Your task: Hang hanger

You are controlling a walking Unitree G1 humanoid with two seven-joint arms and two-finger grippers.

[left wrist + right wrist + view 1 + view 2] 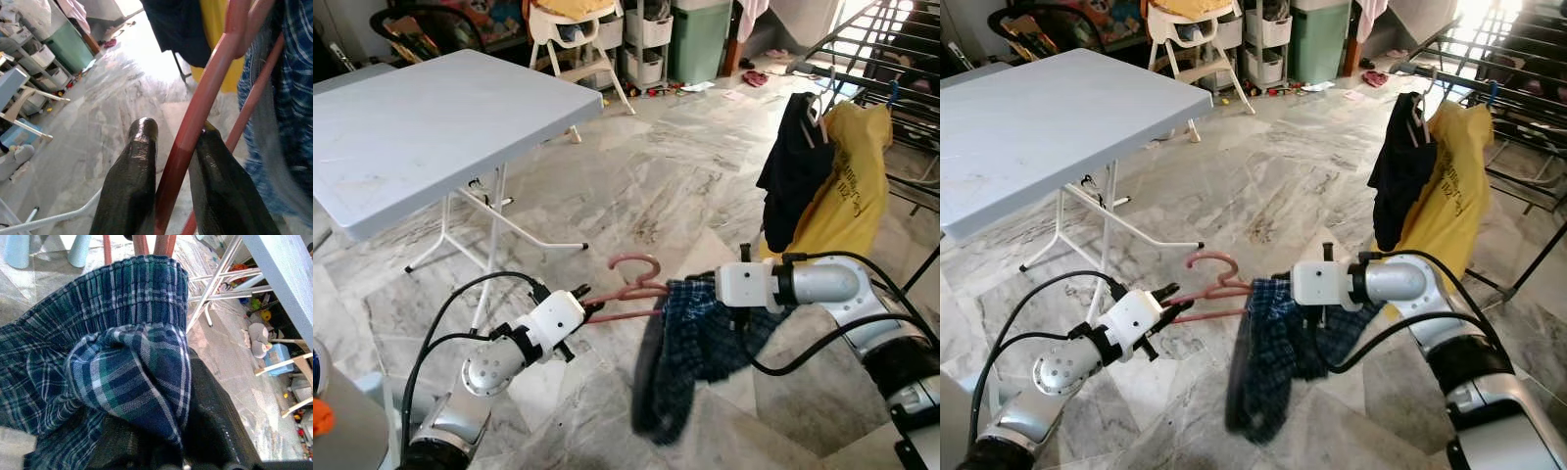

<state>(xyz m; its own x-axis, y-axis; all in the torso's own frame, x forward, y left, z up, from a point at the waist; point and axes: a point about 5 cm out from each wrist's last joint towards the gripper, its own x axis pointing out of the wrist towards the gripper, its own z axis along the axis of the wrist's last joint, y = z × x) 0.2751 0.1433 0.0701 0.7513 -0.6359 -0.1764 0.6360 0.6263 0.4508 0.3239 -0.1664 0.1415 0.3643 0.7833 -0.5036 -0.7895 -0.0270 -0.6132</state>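
While left hand [171,161] pinches hanger [631,289] arm, right hand [195,431] grips plaid shorts [695,343] w/ fingers closed.

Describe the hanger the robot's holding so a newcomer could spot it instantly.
Start at the grey folding table; on the floor side of it, between the robot's two arms, the left gripper pinches a pink hanger. Blue plaid shorts hang from it, unlike the clothes on the drying rack.
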